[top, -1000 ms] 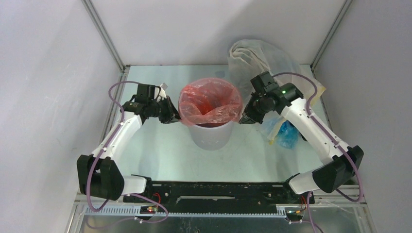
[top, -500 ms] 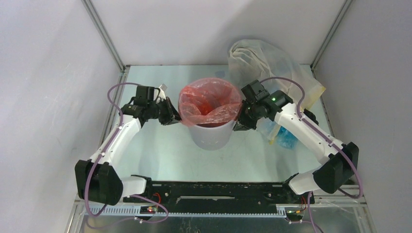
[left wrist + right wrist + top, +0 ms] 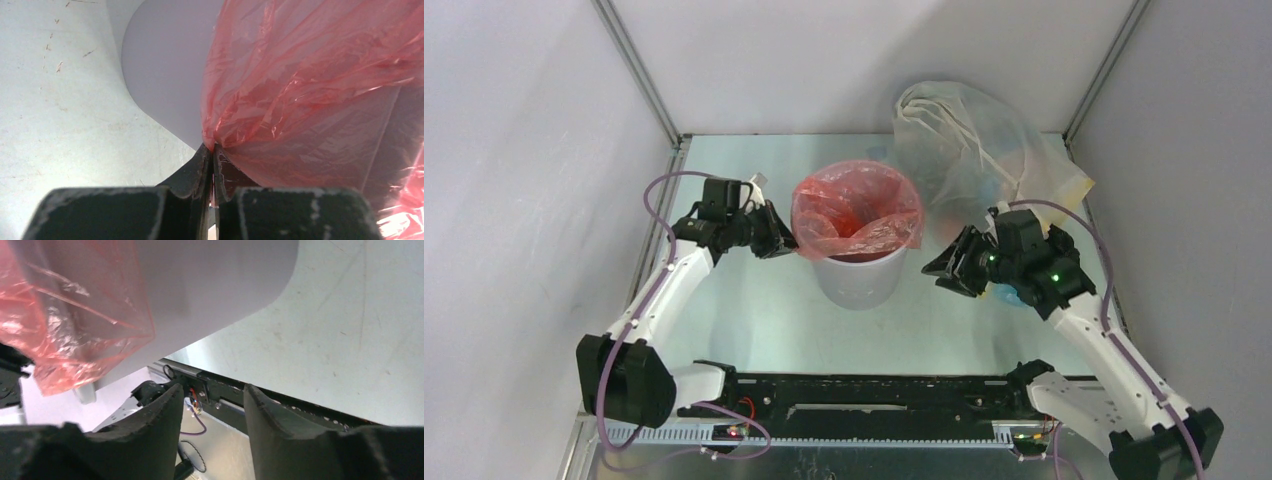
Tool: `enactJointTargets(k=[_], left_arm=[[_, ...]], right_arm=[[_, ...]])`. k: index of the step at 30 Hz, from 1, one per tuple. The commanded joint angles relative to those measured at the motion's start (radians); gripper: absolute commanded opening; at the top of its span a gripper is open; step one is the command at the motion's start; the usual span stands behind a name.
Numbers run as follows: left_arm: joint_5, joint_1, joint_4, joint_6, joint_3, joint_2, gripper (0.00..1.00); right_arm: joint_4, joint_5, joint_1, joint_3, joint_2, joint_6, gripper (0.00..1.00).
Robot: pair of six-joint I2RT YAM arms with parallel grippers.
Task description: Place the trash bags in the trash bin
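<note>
A crinkly red-pink trash bag [image 3: 856, 210] lines the mouth of the pale round trash bin [image 3: 859, 278] in the middle of the table, its edge folded down over the rim. My left gripper [image 3: 786, 243] is at the bin's left rim, shut on the bag's edge [image 3: 214, 145]. My right gripper [image 3: 934, 268] hangs low to the right of the bin, apart from it, jaws open and empty. In the right wrist view the bag [image 3: 70, 315] droops over the bin wall [image 3: 210, 285] above my fingers [image 3: 165, 425].
A large clear stuffed bag [image 3: 964, 140] with white drawstrings leans in the back right corner. Something blue [image 3: 1009, 293] lies on the table, mostly hidden behind the right wrist. Grey walls close in on three sides. A black rail [image 3: 864, 392] runs along the near edge.
My right gripper has let go of the bag's right edge, opened, and pulled back down and to the right, away from the bin. The left gripper keeps its hold.
</note>
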Motion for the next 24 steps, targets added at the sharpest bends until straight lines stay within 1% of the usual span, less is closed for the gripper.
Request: enactJointTargets(k=[1,3,4,8,9,11,13,15,17,21,24], left_arm=[[0.0,-0.008,0.022,-0.022,0.002,-0.033,0.1],[-0.002,-0.009,0.023,-0.029,0.002,-0.037,0.11],[-0.004,-0.01,0.023,-0.035,0.002,-0.04,0.13],[-0.035,-0.01,0.023,-0.068,-0.01,-0.061,0.25],[-0.057,-0.01,0.017,-0.08,-0.013,-0.072,0.27],[-0.153,-0.01,-0.036,-0.102,-0.012,-0.107,0.31],[-0.202,-0.008,-0.046,-0.127,-0.028,-0.14,0.37],[-0.21,-0.008,-0.045,-0.156,-0.044,-0.163,0.43],[-0.206,-0.008,-0.043,-0.18,-0.052,-0.179,0.47],[-0.264,-0.005,-0.081,-0.257,-0.054,-0.235,0.53],[-0.236,0.018,-0.077,-0.372,-0.085,-0.295,0.55]], right_arm=[[0.285,-0.064,-0.039,-0.087,-0.104,0.139,0.56],[0.362,-0.053,-0.043,-0.109,-0.116,0.191,0.6],[0.397,-0.051,-0.047,-0.115,-0.116,0.212,0.62],[0.49,-0.036,-0.053,-0.116,-0.102,0.278,0.66],[0.497,-0.032,-0.055,-0.117,-0.101,0.295,0.67],[0.517,-0.03,-0.061,-0.129,-0.101,0.339,0.68],[0.558,-0.033,-0.067,-0.163,-0.104,0.419,0.69],[0.589,-0.02,-0.068,-0.197,-0.109,0.478,0.69],[0.605,-0.009,-0.068,-0.207,-0.107,0.501,0.67],[0.589,-0.001,-0.067,-0.216,-0.092,0.529,0.63],[0.632,0.006,-0.067,-0.255,-0.099,0.574,0.59]])
